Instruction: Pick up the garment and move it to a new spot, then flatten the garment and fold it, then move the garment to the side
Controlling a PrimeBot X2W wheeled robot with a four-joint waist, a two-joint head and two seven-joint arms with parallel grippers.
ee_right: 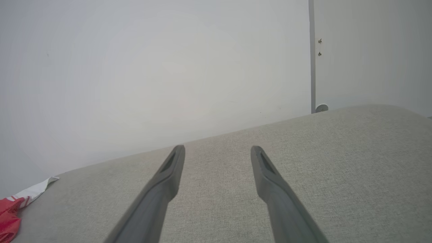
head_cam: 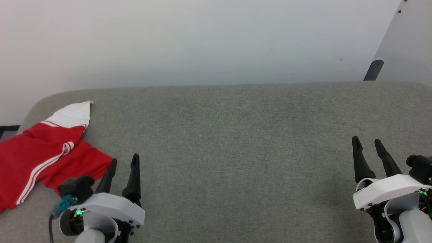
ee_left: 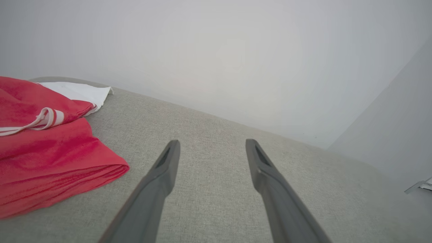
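Observation:
The garment [head_cam: 40,158], a bright red shirt with a white sleeve end and thin white stripes, lies bunched at the left end of the grey fabric surface [head_cam: 236,141]. Its folded red edge also fills the left of the left wrist view [ee_left: 50,162], and a small corner of it sits at the lower left of the right wrist view [ee_right: 10,212]. My left gripper [head_cam: 124,161] hovers open just right of the garment's hem, holding nothing. Far to the right, my right gripper [head_cam: 367,141] is open and empty above bare fabric.
A pale wall [head_cam: 202,40] rises behind the surface's rounded back edge. A dark metal leg [head_cam: 373,70] and a light panel [head_cam: 408,40] stand at the back right. Wide grey surface stretches between the two grippers.

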